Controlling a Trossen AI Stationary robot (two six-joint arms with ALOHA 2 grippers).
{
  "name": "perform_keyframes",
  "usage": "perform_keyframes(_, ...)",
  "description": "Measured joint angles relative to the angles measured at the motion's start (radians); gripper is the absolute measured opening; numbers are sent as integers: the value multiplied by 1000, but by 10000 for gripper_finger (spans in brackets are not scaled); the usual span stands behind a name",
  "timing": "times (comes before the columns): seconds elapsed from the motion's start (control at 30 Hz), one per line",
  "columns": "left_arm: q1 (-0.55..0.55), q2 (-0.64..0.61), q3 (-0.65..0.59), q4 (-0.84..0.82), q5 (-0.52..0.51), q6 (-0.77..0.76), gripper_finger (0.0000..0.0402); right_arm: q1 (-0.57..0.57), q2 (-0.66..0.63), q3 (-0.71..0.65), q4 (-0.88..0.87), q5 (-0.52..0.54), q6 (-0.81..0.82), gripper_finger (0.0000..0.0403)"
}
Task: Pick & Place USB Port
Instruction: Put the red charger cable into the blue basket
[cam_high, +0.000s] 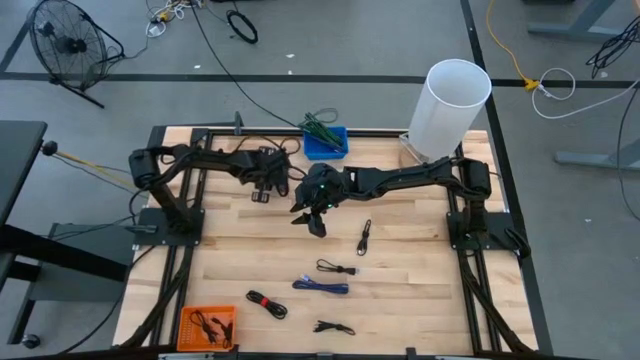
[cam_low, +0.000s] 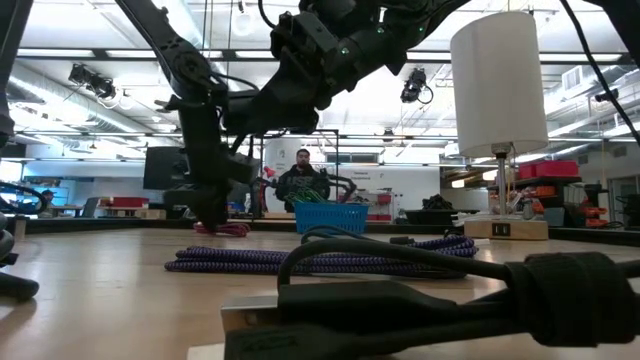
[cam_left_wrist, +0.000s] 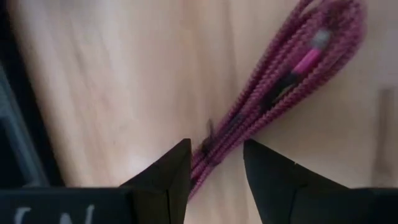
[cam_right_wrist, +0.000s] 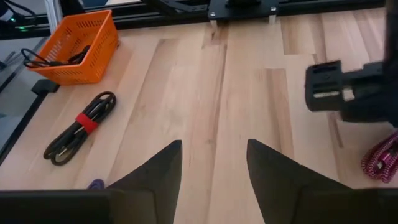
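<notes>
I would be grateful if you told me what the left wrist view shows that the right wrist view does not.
Only the left wrist view shows the left pincer open just above the coiled pink braided cable, with the cable's end in line with its gap. Only the right wrist view shows the orange basket, the black cable with a red tie and the open right pincer over bare wood. Both share the pink cable, a mere edge in the right wrist view, and the wooden table.
</notes>
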Motion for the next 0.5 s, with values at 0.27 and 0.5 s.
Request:
perform_keyframes(0.27,34,10,1,24,117,-111,32,0,0,0,8,0,-3,180)
perform_keyframes(0.5,37,-3,1,-13,109,-268,21,0,0,0,-3,0,-3,180)
